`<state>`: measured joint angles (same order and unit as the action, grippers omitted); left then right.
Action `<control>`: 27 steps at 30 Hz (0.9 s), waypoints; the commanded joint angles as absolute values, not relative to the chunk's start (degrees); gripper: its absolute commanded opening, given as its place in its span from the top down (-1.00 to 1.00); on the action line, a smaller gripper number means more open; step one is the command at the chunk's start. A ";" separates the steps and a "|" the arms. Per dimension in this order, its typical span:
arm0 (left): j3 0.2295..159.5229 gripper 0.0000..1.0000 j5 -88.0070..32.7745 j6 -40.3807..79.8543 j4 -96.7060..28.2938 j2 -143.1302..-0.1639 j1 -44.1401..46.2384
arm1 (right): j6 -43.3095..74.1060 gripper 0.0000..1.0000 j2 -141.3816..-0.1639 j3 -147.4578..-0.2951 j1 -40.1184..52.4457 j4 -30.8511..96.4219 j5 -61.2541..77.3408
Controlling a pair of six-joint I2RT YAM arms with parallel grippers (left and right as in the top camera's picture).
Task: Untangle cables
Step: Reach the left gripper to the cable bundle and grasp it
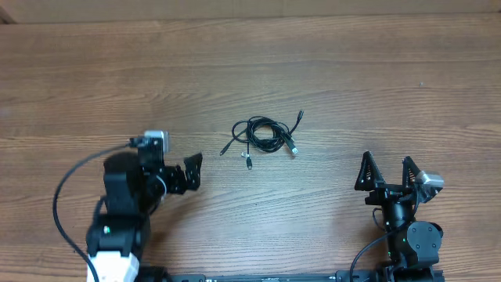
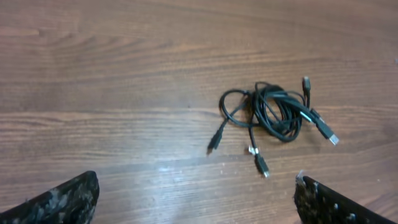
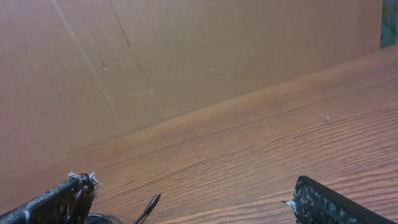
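Note:
The cables (image 1: 264, 135) lie as one small tangled bundle of thin black cords at the middle of the wooden table, with plugs sticking out to the left, front and right. In the left wrist view the bundle (image 2: 277, 112) sits ahead and to the right. My left gripper (image 1: 192, 171) is open and empty, left of and in front of the bundle; it also shows in the left wrist view (image 2: 196, 196). My right gripper (image 1: 386, 171) is open and empty, well to the right of the bundle. In the right wrist view one plug end (image 3: 149, 205) shows between its fingers (image 3: 193, 199).
A brown cardboard wall (image 3: 186, 56) stands along the far edge of the table (image 1: 352, 63). The thick black wire of the left arm (image 1: 66, 188) loops at the front left.

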<state>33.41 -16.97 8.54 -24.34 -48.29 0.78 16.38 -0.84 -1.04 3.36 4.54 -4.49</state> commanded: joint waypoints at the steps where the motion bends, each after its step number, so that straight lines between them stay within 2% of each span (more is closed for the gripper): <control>1: 40.99 -1.00 -17.43 7.01 -27.70 -54.35 1.21 | 16.01 -1.00 -0.49 -0.47 2.92 4.36 -4.89; 10: 56.36 -1.00 -17.06 2.66 -46.44 -67.92 2.74 | 15.99 -1.00 -0.49 -0.47 2.92 4.38 -4.93; 13: 57.04 -0.99 -14.92 2.55 -48.62 -69.08 3.03 | 16.01 -1.00 -0.49 -0.47 2.92 4.36 -4.89; 17: 57.04 -0.99 -15.03 3.90 -46.22 -70.37 3.03 | 16.67 -1.00 -0.49 -0.47 2.92 4.38 -4.32; 22: 57.04 -1.00 -15.20 13.52 -37.21 -71.24 3.07 | 16.64 -1.00 -0.49 -0.56 2.92 4.67 -2.07; 25: 57.06 -0.79 -15.27 15.46 -30.87 -72.55 4.14 | 16.64 -1.00 -0.73 -0.84 2.92 5.50 -1.13; 27: 57.41 -0.73 -14.72 15.31 -27.99 -74.15 5.91 | 16.64 -1.00 -1.23 -1.10 2.92 5.98 -1.15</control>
<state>55.75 -15.35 12.34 -29.76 -72.18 3.79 16.47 -0.91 -1.04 3.36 5.78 -2.22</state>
